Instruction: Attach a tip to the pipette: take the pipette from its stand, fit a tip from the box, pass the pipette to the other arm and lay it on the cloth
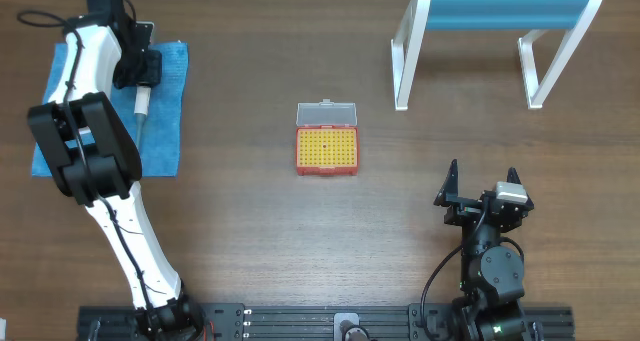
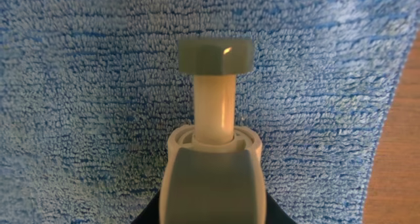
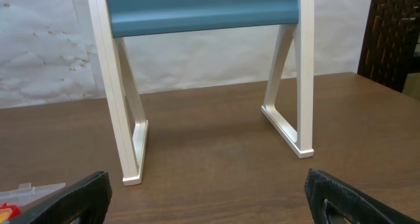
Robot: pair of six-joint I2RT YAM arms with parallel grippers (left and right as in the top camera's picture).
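The grey and cream pipette (image 1: pixel 143 105) lies along the blue cloth (image 1: pixel 166 131) at the table's far left. My left gripper (image 1: pixel 141 81) is shut on its upper body. In the left wrist view the pipette (image 2: pixel 213 175) stands close up, its plunger button pointing away over the cloth (image 2: pixel 79 86). The red tip box (image 1: pixel 326 149) sits mid-table with its clear lid open. The blue and white stand (image 1: pixel 505 11) is at the far right. My right gripper (image 1: pixel 482 176) rests near its base, open and holding nothing, and faces the stand (image 3: pixel 197 7).
Bare brown table lies between the cloth, the tip box and the stand. A corner of the tip box (image 3: pixel 29 188) shows beside one right finger. A light wall stands behind the stand.
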